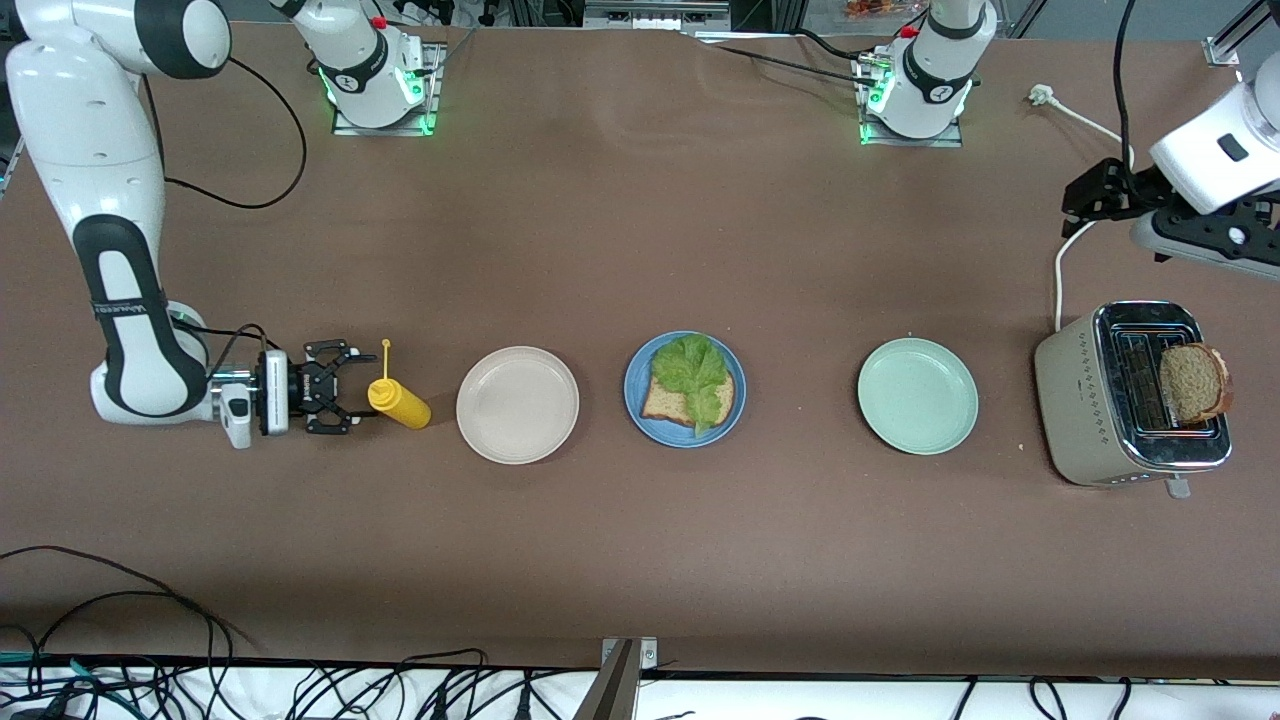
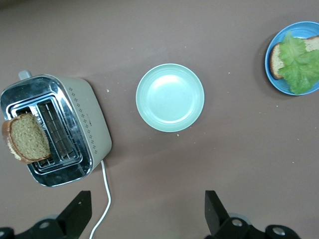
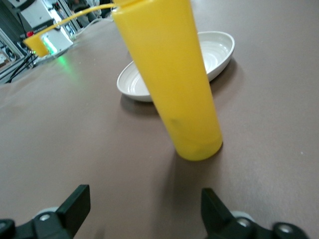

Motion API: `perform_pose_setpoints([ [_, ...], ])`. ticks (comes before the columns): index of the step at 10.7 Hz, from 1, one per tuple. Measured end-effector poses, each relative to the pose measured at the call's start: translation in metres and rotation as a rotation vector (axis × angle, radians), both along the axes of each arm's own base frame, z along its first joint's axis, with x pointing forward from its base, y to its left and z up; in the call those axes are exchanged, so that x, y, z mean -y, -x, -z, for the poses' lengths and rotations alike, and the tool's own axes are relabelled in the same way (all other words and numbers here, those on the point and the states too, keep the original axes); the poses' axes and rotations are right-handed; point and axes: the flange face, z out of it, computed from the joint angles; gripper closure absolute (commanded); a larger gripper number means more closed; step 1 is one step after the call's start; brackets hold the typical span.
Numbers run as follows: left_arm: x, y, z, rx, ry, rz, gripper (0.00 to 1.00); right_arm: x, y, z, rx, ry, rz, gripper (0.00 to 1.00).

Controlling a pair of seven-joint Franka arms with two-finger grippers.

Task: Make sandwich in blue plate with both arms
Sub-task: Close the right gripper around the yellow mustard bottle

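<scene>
Toaster (image 1: 1100, 395) lies nearest camera, second bread slice (image 1: 1192, 381) standing in slot. Blue plate (image 1: 637, 385) mid-table holds bread and lettuce (image 1: 692, 368).

I read right gripper (image 1: 345, 397) low beside mustard bottle (image 1: 398, 402), jaws wide, empty. Left gripper (image 2: 147, 209) high near toaster, spread, empty.

Step in hand: top slice missing; next I must close on bottle or lift toast.

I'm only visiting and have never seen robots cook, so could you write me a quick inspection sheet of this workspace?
Surface: brown table, a few crumbs.
Job's things: blue plate holds one bread slice under lettuce; second slice stands in the toaster.
Clutter: beige plate, mint plate, yellow squeeze bottle.
Grippers: right claw open, low beside the bottle; left claw open, raised above the toaster's end.
Cables: white toaster cord; black cables at the table's near edge.
Surroundings: two more robot arms at the table's far edge.
</scene>
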Motion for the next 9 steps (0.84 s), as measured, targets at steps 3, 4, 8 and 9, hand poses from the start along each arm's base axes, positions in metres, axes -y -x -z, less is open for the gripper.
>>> perform_pose_setpoints([
  [3, -0.006, 0.006, -0.003, -0.002, -0.003, -0.016, 0.00, -0.026, -0.007, 0.001, 0.008, -0.073, 0.011, 0.00],
  [4, -0.009, 0.006, -0.002, -0.009, 0.001, -0.022, 0.00, -0.037, -0.010, -0.001, 0.013, -0.091, 0.008, 0.00],
  [8, -0.009, 0.011, 0.001, -0.054, 0.017, -0.027, 0.00, -0.057, -0.023, -0.015, 0.050, -0.118, -0.006, 0.00],
  [9, -0.010, 0.012, 0.001, -0.060, 0.016, -0.028, 0.00, -0.056, -0.027, -0.018, 0.060, -0.117, -0.006, 0.00],
])
